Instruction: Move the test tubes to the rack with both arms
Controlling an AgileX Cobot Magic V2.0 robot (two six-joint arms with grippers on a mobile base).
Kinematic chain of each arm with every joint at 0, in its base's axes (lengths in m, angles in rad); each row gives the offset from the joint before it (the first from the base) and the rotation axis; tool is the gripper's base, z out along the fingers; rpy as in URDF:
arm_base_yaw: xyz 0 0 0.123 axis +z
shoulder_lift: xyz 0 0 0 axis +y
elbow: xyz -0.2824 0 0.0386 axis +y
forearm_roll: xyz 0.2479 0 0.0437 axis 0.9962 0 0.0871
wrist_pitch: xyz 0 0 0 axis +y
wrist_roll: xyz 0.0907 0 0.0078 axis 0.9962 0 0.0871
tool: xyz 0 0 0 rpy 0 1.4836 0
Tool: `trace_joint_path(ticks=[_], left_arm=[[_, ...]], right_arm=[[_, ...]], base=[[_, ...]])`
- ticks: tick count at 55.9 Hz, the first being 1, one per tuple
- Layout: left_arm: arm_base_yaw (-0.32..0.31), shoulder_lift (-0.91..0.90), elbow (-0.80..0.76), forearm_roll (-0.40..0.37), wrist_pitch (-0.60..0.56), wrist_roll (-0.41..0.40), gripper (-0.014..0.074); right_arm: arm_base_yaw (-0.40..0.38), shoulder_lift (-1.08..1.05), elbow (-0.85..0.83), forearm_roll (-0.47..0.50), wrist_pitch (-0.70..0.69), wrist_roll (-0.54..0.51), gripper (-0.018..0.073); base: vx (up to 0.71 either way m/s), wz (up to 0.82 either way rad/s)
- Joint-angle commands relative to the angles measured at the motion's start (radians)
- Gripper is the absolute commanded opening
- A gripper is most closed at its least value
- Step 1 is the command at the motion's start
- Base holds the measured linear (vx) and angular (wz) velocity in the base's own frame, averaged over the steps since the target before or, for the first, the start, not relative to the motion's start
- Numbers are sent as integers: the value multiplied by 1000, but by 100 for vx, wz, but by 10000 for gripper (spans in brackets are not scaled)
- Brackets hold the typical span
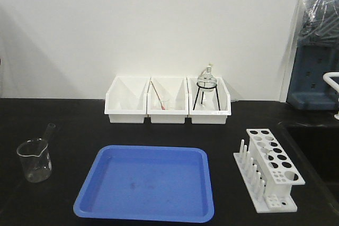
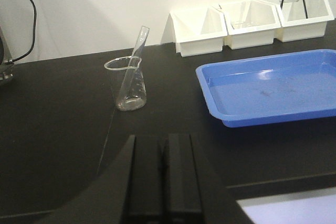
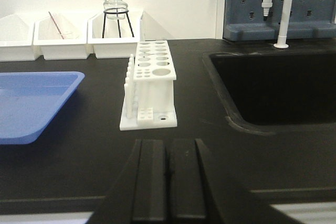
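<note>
So, starting at the far left: we've got a beaker (image 1: 34,160) on the black counter (image 1: 69,130) with one test tube (image 2: 137,51) leaning inside it, its open end poking up past the rim. The lean makes sense to us: a round-bottomed tube can't stand alone, so the beaker props it up, and the free upper part is probably where you'd grab it. We only see this one tube. The left gripper (image 2: 164,140) sits low, well back from the beaker and aimed roughly at it. Its fingers are pressed together on nothing, so we reckon it has to open before any pick.

Mid-counter is a blue tray (image 1: 143,183) with nothing in it that we can make out. Our guess is it's a safe zone between the pick side and the place side. Behind it are three white bins (image 1: 127,112). The middle one holds a thin red rod (image 3: 56,24), and the right one holds a glass flask (image 1: 206,79) on a black stand. Neither looks like part of the job.

Over on the right, the rack (image 3: 155,85) stands end-on to the right gripper (image 3: 168,142), pegs on the tray side, every hole empty as far as we can tell. That gripper is also closed on nothing. With the tube far left and the rack far right, that's likely why both arms are needed, maybe for a handover. The sink (image 3: 273,87) is just beside the rack, so a fumbled tube could roll in.
</note>
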Motion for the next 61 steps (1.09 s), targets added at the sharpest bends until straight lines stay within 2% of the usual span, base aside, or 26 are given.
trace_joint_path(ticks=[1, 61], left_arm=[[-1, -5, 25, -9, -85, -9, -7], [-1, -5, 25, -9, -86, -9, -7]], right_arm=[[-5, -11, 6, -4, -81, -5, -11], [-5, -11, 6, -4, -82, -5, -11]], base=[[17, 2], [4, 0]])
